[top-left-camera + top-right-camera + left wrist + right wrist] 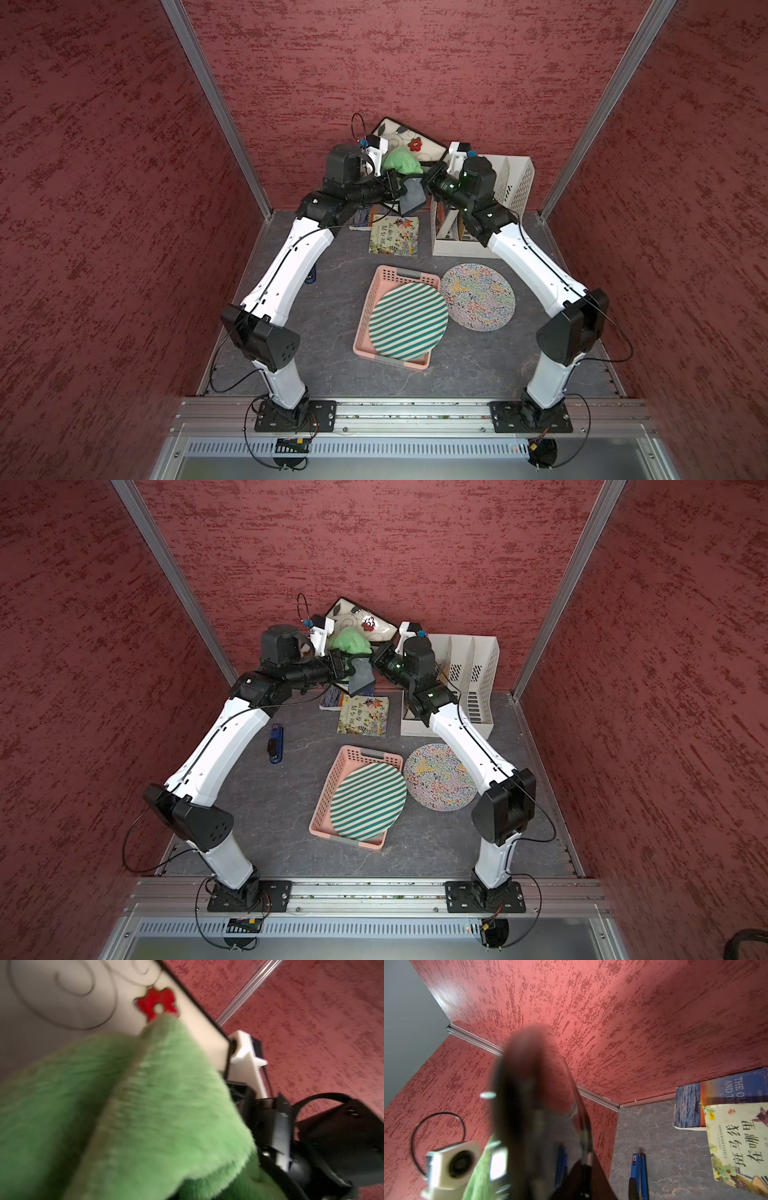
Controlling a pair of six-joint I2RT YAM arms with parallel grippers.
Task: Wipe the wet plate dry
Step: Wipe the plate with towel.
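Left tool (398, 188) above grey tabletop (332, 299), red walls (415, 62)

Green cloth (145, 1105) looks fluffy and matt, plate (62, 1001) glossy, smooth, basket (372, 299) perforated pink plastic, table (332, 270) matt grey

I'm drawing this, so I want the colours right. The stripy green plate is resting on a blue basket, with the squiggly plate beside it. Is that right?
Almost. The basket is pink, not blue, as both top views show. The stripy green plate does rest on it, with the squiggly plate beside it.
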